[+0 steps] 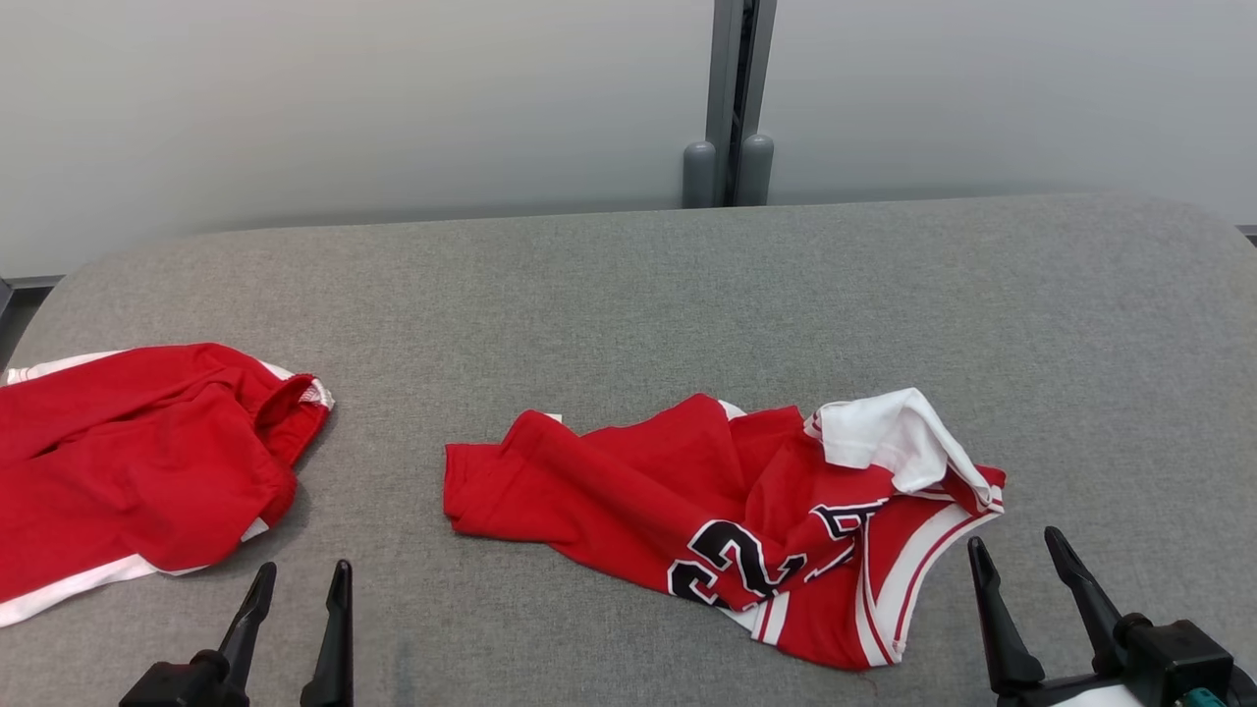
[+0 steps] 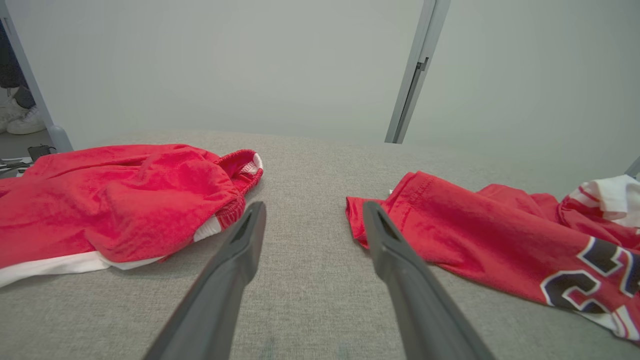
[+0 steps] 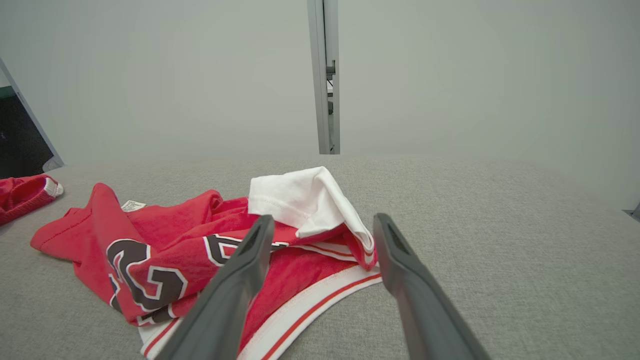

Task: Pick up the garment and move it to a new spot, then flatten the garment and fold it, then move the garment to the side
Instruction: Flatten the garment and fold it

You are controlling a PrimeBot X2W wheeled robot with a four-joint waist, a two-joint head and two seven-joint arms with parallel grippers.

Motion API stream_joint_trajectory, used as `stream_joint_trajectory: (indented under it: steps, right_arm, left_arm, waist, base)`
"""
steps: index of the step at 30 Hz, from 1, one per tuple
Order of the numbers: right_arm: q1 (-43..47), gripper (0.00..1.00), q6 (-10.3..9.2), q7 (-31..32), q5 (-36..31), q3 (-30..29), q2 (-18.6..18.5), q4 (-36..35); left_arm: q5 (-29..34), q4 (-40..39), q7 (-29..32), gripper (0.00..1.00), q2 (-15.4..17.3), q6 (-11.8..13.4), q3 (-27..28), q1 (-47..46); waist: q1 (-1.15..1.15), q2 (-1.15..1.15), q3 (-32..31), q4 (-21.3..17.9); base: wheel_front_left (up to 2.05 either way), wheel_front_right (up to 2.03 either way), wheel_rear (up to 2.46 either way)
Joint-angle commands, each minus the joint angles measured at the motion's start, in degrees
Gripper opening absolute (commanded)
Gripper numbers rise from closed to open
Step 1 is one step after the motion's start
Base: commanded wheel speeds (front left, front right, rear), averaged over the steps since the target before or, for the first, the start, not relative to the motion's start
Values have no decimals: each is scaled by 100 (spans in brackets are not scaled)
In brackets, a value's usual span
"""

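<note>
Head view: big grey desk (image 1: pixel 628 295), far edge along a pale wall (image 1: pixel 344 108), far corners rounded, grey post (image 1: pixel 729 98) behind the middle. Plenty of bare surface across the far half and out to the right, plus a narrower open strip between the two red pieces. Crumpled red jersey (image 1: pixel 628 491) right of centre toward the front edge, white flap (image 1: pixel 894 437) folded over its right end, black number facing up near the front. Off at the left, second red garment (image 1: pixel 128 462) with white trim, cut off by the picture's left edge, well apart from the jersey. Lower right: right tool (image 1: pixel 1013 537), fingers spread wide, holding nothing, just beside the jersey's striped hem, no contact visible. Right wrist view: same fingers framing the white flap and hem. Lower left: left tool (image 1: pixel 304 566), also spread wide and empty, pointing into the bare strip between the two red pieces, clear of both.
</note>
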Motion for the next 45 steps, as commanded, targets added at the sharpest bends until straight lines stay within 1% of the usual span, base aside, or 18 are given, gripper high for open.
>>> stream_joint_trajectory:
  steps: [1, 11, 17, 21, 25, 27, 29, 32, 34, 35, 37, 40, 45]
  right_arm:
    - [-4, 100, 11, -31, 14, 3, -29, -11]
    - [-82, 100, 11, -31, -8, 31, -29, -6]
    - [-152, 100, 11, -31, -3, 85, -29, -3]
    - [-190, 100, 11, -31, 3, 137, -29, -13]
    - [-208, 100, 11, -31, 35, 172, -29, -21]
    - [-233, 100, 11, -31, 63, 186, -30, -17]
    - [-258, 100, 11, -31, 91, 207, -30, -12]
    - [-249, 100, 11, -32, 137, 221, -31, -19]
    - [-242, 100, 11, -32, 154, 215, -32, -22]
    - [-242, 100, 11, -32, 154, 215, -32, -22]
    - [-227, 100, 11, -32, 172, 217, -31, -27]
    - [-191, 100, 11, -32, 192, 204, -30, -36]
    - [-225, 100, 11, -32, 206, 201, -31, -49]
  left_arm:
    - [-1, -4, -12, 100, 25, -9, 1, -73]
    - [-58, -64, -12, 100, 35, -10, -141, -217]
    - [-140, -3, -12, 100, 62, -10, -311, -360]
    - [-287, 231, -12, 100, 207, -10, -713, -600]
    - [-605, 714, 30, 100, 477, -9, -1334, -1091]
    - [-790, 951, 172, 100, 556, -9, -1467, -1377]
    - [-1013, 1157, 446, 100, 584, -9, -1604, -1648]
    - [-1203, 1298, 892, 100, 745, -9, -1937, -2010]
    - [-1327, 1443, 1242, 100, 809, 4, -1915, -2124]
    - [-1327, 1443, 1242, 100, 809, 4, -1915, -2124]
    - [-1440, 1502, 1574, 100, 813, 94, -1866, -2246]
    - [-1588, 1425, 2055, 100, 795, 201, -1851, -2283]
    - [-1641, 953, 2664, 100, 874, 359, -1944, -2219]
  waist:
    - [0, 0, 9, -9]
    - [0, 0, 79, -155]
    - [0, 0, 125, -354]
    - [0, 0, 178, -560]
    - [0, 0, 244, -784]
    - [0, 0, 299, -894]
    - [0, 0, 344, -1009]
    - [0, 0, 393, -1183]
    - [0, 0, 421, -1282]
    - [0, 0, 421, -1282]
    - [0, 0, 443, -1360]
    - [0, 0, 460, -1428]
    - [0, 0, 526, -1476]
  base:
    - [0, 0, 0]
    - [0, 0, 0]
    - [0, 0, 0]
    - [0, 0, 0]
    - [0, 0, 0]
    - [0, 0, 0]
    - [0, 0, 0]
    - [0, 0, 0]
    - [0, 0, 0]
    - [0, 0, 0]
    - [0, 0, 0]
    - [0, 0, 0]
    - [0, 0, 0]
